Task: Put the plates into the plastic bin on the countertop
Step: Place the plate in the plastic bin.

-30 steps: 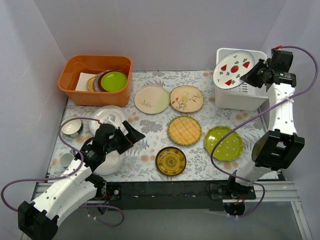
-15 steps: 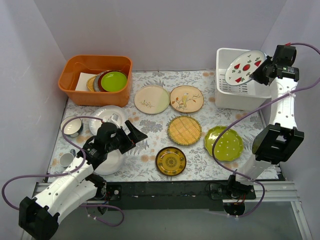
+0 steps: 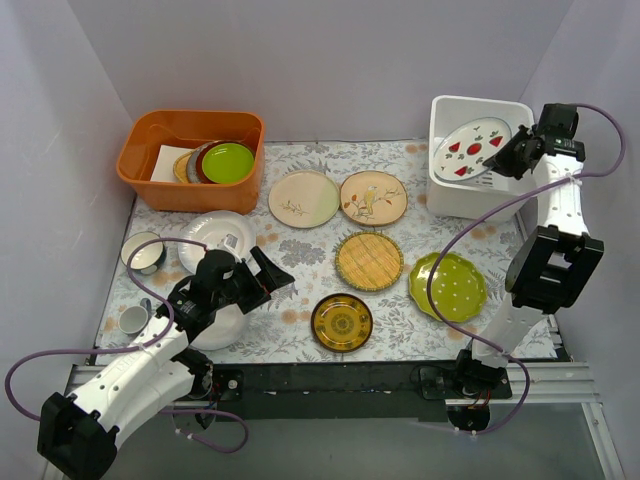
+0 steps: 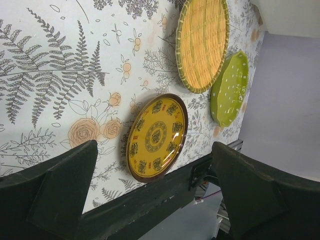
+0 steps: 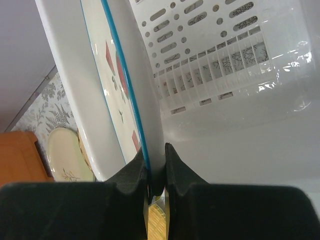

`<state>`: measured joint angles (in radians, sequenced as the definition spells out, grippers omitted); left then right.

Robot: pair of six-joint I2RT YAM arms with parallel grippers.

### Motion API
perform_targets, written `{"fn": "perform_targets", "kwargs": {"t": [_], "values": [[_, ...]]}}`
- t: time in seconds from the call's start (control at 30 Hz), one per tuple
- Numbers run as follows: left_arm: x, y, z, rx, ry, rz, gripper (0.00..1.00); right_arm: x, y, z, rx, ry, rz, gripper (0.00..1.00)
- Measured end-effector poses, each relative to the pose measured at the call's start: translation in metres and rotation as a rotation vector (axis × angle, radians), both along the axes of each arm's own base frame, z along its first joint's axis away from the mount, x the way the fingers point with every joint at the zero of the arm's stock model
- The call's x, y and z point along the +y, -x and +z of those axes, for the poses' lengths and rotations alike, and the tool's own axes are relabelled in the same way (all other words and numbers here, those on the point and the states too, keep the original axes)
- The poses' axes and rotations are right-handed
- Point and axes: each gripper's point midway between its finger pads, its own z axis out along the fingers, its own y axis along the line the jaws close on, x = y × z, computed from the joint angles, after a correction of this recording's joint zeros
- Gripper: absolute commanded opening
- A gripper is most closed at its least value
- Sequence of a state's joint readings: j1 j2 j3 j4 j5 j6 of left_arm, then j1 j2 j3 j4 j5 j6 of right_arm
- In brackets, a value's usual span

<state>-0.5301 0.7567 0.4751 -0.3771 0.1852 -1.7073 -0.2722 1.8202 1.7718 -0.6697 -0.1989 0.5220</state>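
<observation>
My right gripper (image 3: 507, 156) is shut on the rim of the white plate with red wedges (image 3: 470, 150) and holds it tilted inside the white plastic bin (image 3: 470, 205) at the back right. The right wrist view shows my fingers (image 5: 154, 155) pinching that plate (image 5: 120, 75) beside the bin's slotted wall (image 5: 225, 55). My left gripper (image 3: 266, 271) is open and empty above the countertop (image 3: 300, 255), with the amber plate (image 4: 156, 137) between its fingers in the wrist view. The cream (image 3: 303, 198), tan (image 3: 373, 197), woven yellow (image 3: 369, 260), amber (image 3: 341, 322), dotted lime (image 3: 448, 286) and plain white (image 3: 215, 233) plates lie flat.
An orange tub (image 3: 150, 160) at the back left holds stacked plates with a lime-green one on top (image 3: 228, 162). A small dark-rimmed bowl (image 3: 143, 253) and a small white cup (image 3: 131, 320) stand at the left. A black rail (image 3: 380, 378) runs along the near edge.
My right gripper has lowered the red-wedge plate from above the bin's rim down into the bin. My left gripper has shifted slightly towards the near edge, still open.
</observation>
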Motion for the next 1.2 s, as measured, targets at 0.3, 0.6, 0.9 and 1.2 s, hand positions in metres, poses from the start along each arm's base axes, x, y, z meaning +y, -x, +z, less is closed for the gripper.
{"fn": "perform_targets", "kwargs": {"t": [0.3, 0.6, 0.9, 1.2], "values": [[-0.001, 0.0, -0.001, -0.003, 0.006, -0.001, 0.98, -0.002, 0.003, -0.054, -0.021, -0.231, -0.009, 0.01], [0.0, 0.001, -0.005, 0.004, 0.003, -0.001, 0.98, 0.007, -0.006, -0.047, -0.168, -0.369, 0.055, 0.01], [0.0, 0.002, -0.007, 0.009, 0.001, 0.0, 0.98, 0.012, -0.009, -0.041, -0.213, -0.412, 0.083, 0.01], [0.0, 0.002, -0.007, 0.014, 0.008, 0.005, 0.98, 0.015, -0.007, -0.046, -0.155, -0.358, 0.072, 0.01]]}}
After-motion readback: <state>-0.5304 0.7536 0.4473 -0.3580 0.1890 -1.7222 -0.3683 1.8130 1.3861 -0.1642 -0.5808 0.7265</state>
